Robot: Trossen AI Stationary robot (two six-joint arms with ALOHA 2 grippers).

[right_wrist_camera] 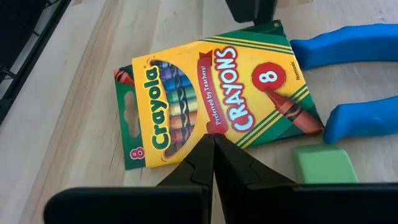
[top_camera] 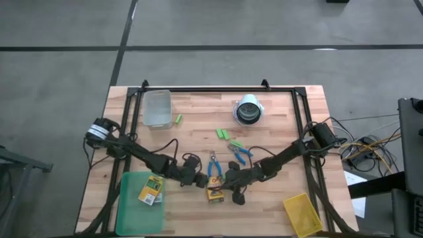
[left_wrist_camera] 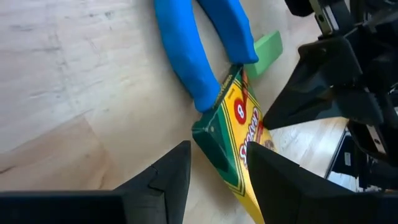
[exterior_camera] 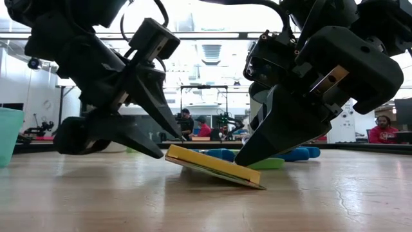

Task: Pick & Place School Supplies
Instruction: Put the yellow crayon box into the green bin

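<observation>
Yellow-and-green cardboard crayon box (right_wrist_camera: 211, 99): on wooden table (top_camera: 198, 119) near 6 o'clock edge, tilted, one edge raised.
Left hand (left_wrist_camera: 214, 171): fingers parted, straddling box corner, not clenched.
Right hand (right_wrist_camera: 213, 155): fingers pressed together, tips at box edge, nothing between them.
Blue-handled metal pliers (top_camera: 214, 165): touching box at 12 o'clock.
Light-green rectangular eraser block (right_wrist_camera: 323, 163): just beside box.
Second crayon box (top_camera: 151, 190): on flat green tray (top_camera: 132, 211), 7 o'clock corner.

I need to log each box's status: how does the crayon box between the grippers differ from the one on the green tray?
The crayon box between the grippers sits on bare wood against the blue-handled pliers; the crayon box on the tray rests on the green tray. The first is tilted, one edge lifted, in the low view; the second looks flat. The left gripper and right gripper flank only the first. Both are yellow and green.
</observation>
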